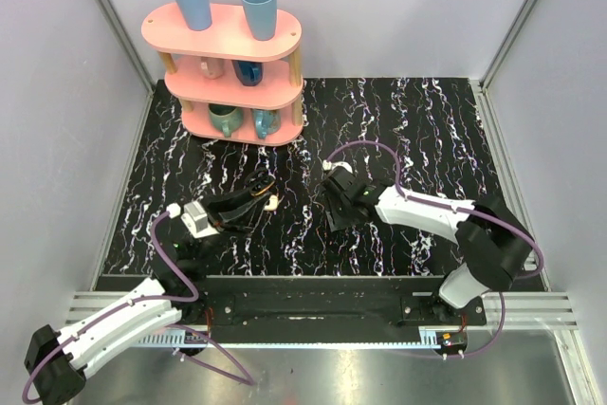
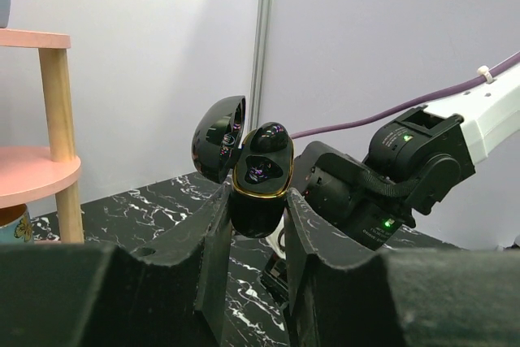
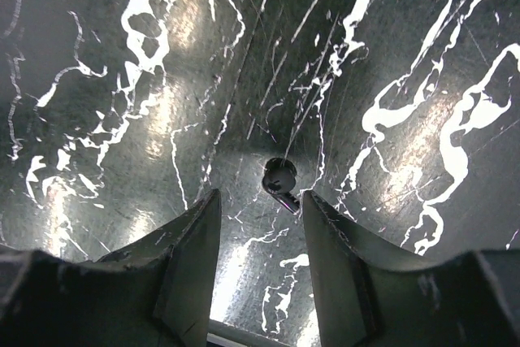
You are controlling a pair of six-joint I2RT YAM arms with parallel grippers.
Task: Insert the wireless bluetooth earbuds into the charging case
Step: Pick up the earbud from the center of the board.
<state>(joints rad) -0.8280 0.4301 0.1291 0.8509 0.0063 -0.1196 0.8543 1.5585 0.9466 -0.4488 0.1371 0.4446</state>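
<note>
A: Why is the left claw (image 2: 256, 201) pinching the charging case (image 2: 260, 172), lid open?

B: Likely to present its wells. The right claw (image 3: 261, 197) hangs spread over the surface (image 3: 122, 119), a dark earbud (image 3: 280, 178) lying untouched at its twelve o'clock, probably awaiting pickup.

Left claw (image 2: 256, 201) raised and clamped tight, right claw (image 3: 260, 197) angled downward, jaws parted

Room lies between left tool (image 2: 253, 201) and right tool (image 3: 260, 201); pink shelf (image 1: 223, 64) blocks far-left.
</note>
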